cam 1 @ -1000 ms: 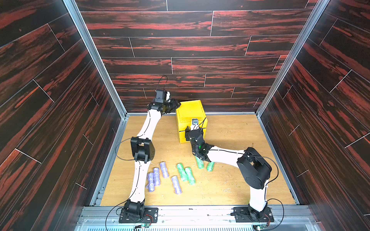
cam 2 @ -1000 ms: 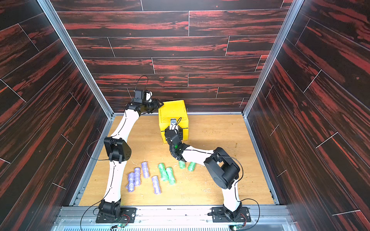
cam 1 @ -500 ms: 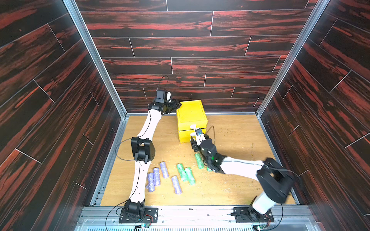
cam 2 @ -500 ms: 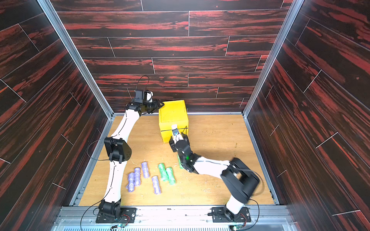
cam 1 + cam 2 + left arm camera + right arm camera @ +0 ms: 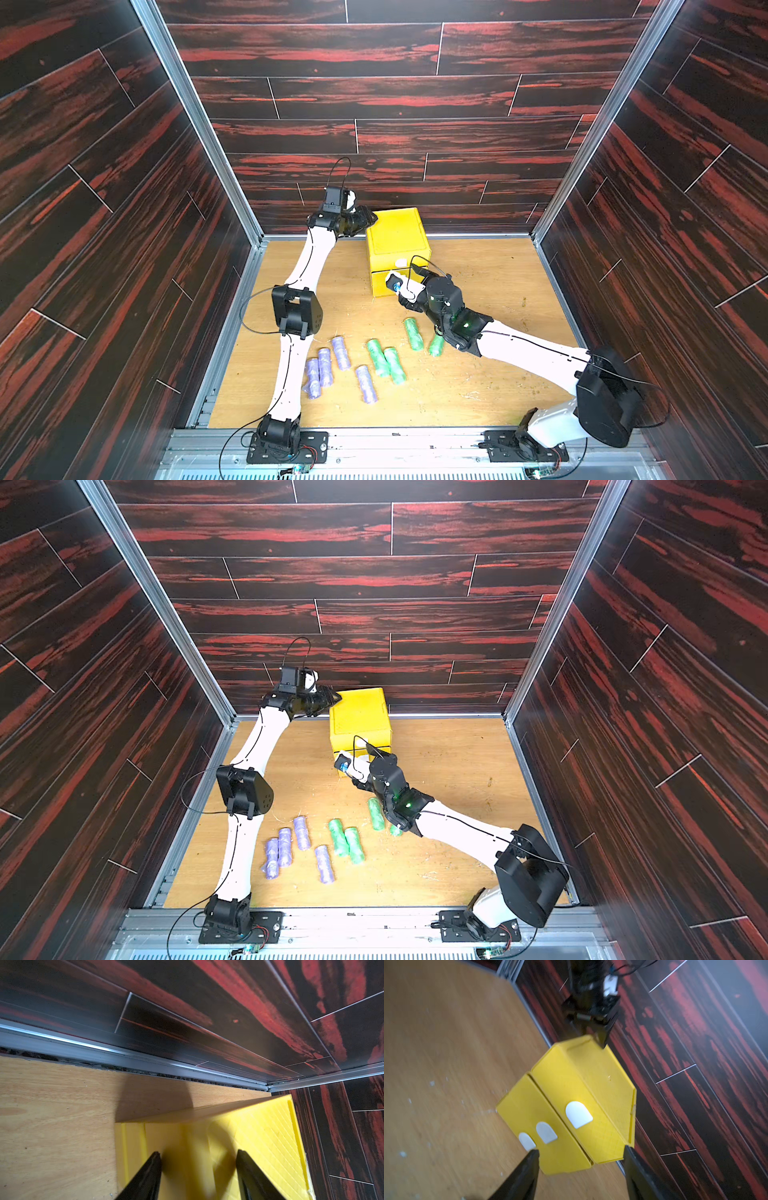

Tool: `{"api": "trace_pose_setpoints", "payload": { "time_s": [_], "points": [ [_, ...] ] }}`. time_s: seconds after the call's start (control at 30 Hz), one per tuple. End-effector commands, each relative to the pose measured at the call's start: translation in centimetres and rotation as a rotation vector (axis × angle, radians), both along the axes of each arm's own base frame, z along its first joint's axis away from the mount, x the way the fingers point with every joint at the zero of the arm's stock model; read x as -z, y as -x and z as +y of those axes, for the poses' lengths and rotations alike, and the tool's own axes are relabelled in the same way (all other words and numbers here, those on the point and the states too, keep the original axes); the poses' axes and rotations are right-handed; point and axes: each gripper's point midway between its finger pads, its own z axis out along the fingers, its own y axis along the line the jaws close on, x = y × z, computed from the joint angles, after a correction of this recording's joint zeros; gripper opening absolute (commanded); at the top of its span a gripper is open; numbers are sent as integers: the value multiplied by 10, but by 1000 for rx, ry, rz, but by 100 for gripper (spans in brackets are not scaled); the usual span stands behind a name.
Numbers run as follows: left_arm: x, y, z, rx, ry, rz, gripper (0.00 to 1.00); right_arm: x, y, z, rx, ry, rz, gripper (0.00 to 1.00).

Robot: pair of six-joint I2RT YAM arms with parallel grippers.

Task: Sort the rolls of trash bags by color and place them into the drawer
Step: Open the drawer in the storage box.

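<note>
now the right gripper (image 5: 580,1148) gapes empty at the drawer (image 5: 395,239); the left gripper (image 5: 197,1151), jaws apart, perhaps braces its corner. green rolls (image 5: 413,333) and purple rolls (image 5: 366,384) lie in front: light, squashy, best pinched mid-body.

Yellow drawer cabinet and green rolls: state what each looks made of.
Yellow drawer cabinet: rigid matte plastic, probably 3D-printed, given the fine parallel lines across its surfaces. Green rolls: apparently thin plastic film wound tight; the wrinkled, faintly glossy surface suggests it, though detail is small.
</note>
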Motion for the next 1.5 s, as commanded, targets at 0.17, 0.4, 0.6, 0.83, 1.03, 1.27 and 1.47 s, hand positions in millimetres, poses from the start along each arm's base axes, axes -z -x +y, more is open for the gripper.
{"api": "trace_pose_setpoints", "payload": {
  "time_s": [0.17, 0.4, 0.6, 0.83, 1.03, 1.27, 1.47],
  "points": [
    [11, 33, -38, 110, 30, 108, 61, 23, -34, 4, -155, 194, 24, 83],
    [9, 32, -39, 113, 44, 104, 61, 47, -53, 14, -211, 232, 124, 84],
    [11, 32, -40, 113, 46, 110, 61, 48, -32, 18, -276, 176, 192, 82],
    [10, 32, -40, 115, 50, 109, 61, 42, -16, 6, -291, 141, 199, 83],
    [11, 32, -40, 115, 50, 111, 61, 45, -19, 11, -308, 155, 249, 82],
    [12, 32, -39, 114, 50, 114, 61, 68, -17, 21, -348, 181, 373, 80],
    [12, 32, -39, 115, 50, 117, 61, 80, -23, 17, -315, 196, 415, 80]
  ]
}}
